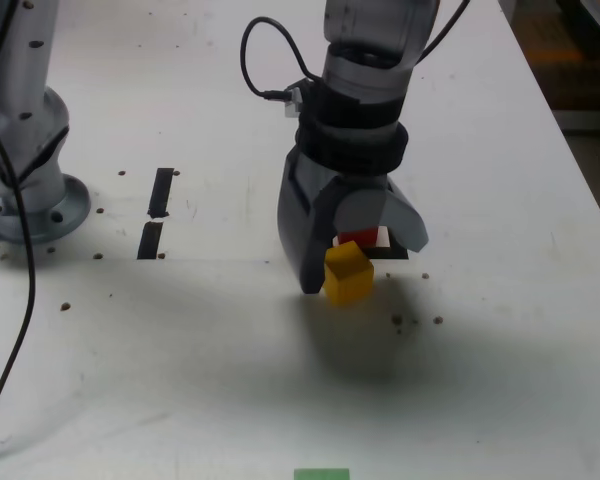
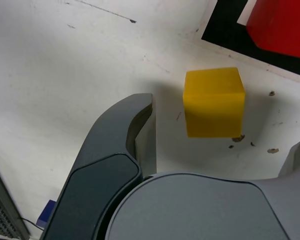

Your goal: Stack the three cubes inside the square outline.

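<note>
The yellow cube (image 1: 348, 275) (image 2: 213, 102) rests on the white table just in front of the square outline (image 1: 391, 253) (image 2: 224, 31). My gripper (image 1: 363, 265) (image 2: 222, 125) hangs over it, open, one finger on each side, and the wrist view shows a gap between the fingers (image 2: 142, 125) and the cube. The red cube (image 1: 358, 237) (image 2: 282, 25) sits inside the outline, partly hidden behind the gripper. The green cube (image 1: 322, 474) is cut off by the exterior view's lower edge.
The arm's base (image 1: 25, 190) stands at the exterior view's left, with a black cable (image 1: 15, 340) trailing forward. Two short black tape strips (image 1: 161, 192) (image 1: 150, 240) lie left of the gripper. The table's edge (image 1: 580, 170) runs along the exterior view's right.
</note>
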